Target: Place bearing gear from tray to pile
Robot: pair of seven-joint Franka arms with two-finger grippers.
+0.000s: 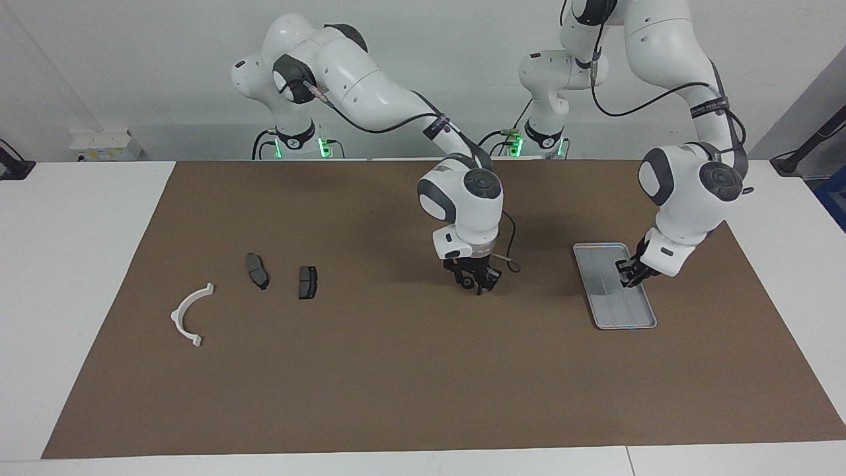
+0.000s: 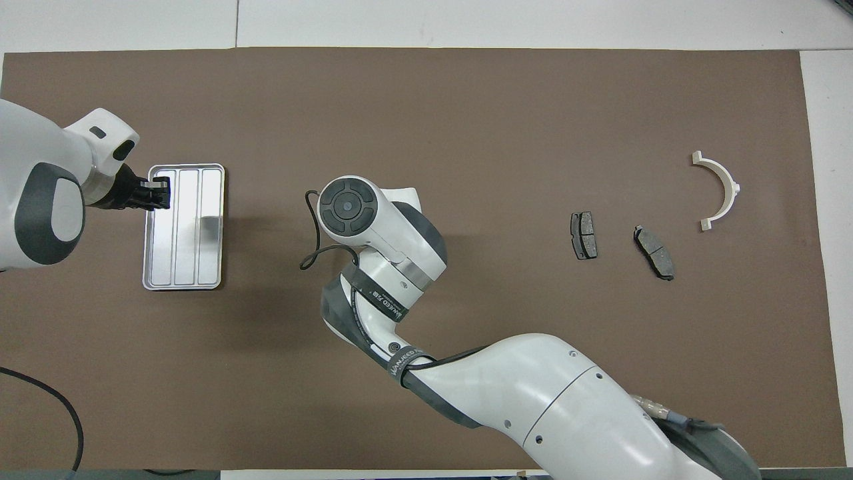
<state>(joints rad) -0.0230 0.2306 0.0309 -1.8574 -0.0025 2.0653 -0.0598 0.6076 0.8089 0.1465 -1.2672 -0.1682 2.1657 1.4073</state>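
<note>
The small dark ring-shaped bearing gear (image 1: pixel 468 283) is at the middle of the brown mat, between the fingertips of my right gripper (image 1: pixel 476 283), which is closing on it just above the mat. From overhead, the right wrist (image 2: pixel 346 207) hides both gripper and gear. The silver tray (image 1: pixel 615 311) (image 2: pixel 183 253) lies toward the left arm's end with nothing in it. My left gripper (image 1: pixel 626 280) (image 2: pixel 160 197) hangs closed on something small over the tray's rim. The pile, a white bracket (image 1: pixel 178 308) (image 2: pixel 732 183) and two dark pads (image 1: pixel 258 271) (image 2: pixel 584 235), lies toward the right arm's end.
The second dark pad (image 1: pixel 307 282) (image 2: pixel 654 252) lies beside the first, between the bracket and my right gripper. The brown mat (image 1: pixel 396 383) covers most of the white table. A thin cable (image 1: pixel 509 261) loops off the right wrist.
</note>
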